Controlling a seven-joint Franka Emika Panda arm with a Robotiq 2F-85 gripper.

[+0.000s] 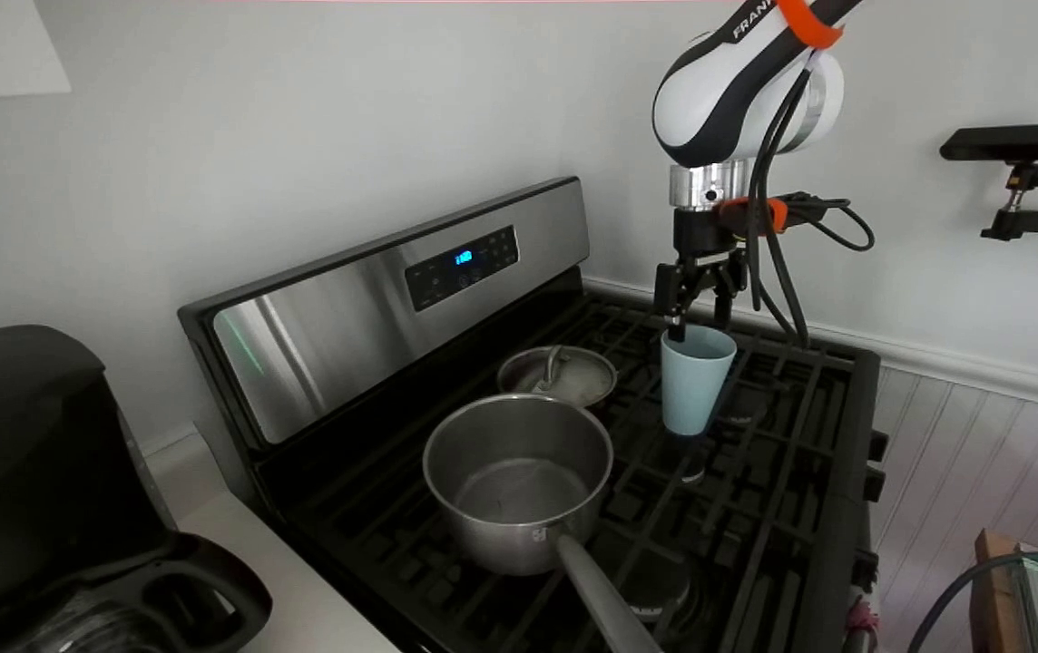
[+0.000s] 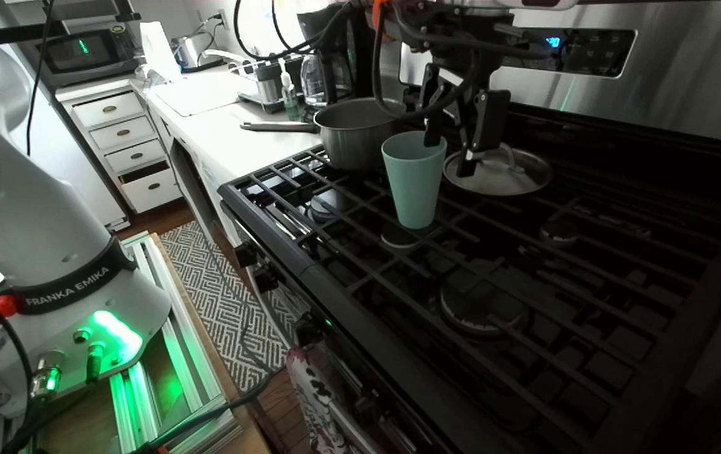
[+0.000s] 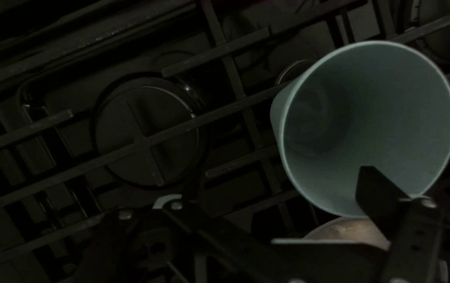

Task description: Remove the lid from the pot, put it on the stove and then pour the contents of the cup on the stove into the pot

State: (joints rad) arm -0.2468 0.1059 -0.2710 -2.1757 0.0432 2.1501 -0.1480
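The black jointed gripper (image 2: 449, 157) stands wide, holding nothing; best to straddle a wall of the pale-blue tapered tumbler (image 2: 415, 186) squarely before closing

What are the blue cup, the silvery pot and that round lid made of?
The cup: probably plastic, smooth and fairly matte, an even pale blue with a thin rim. The pot: likely steel, silvery gray with a soft shine. The lid: shiny, with a silvery rim that looks metal; its middle could be steel or glass.
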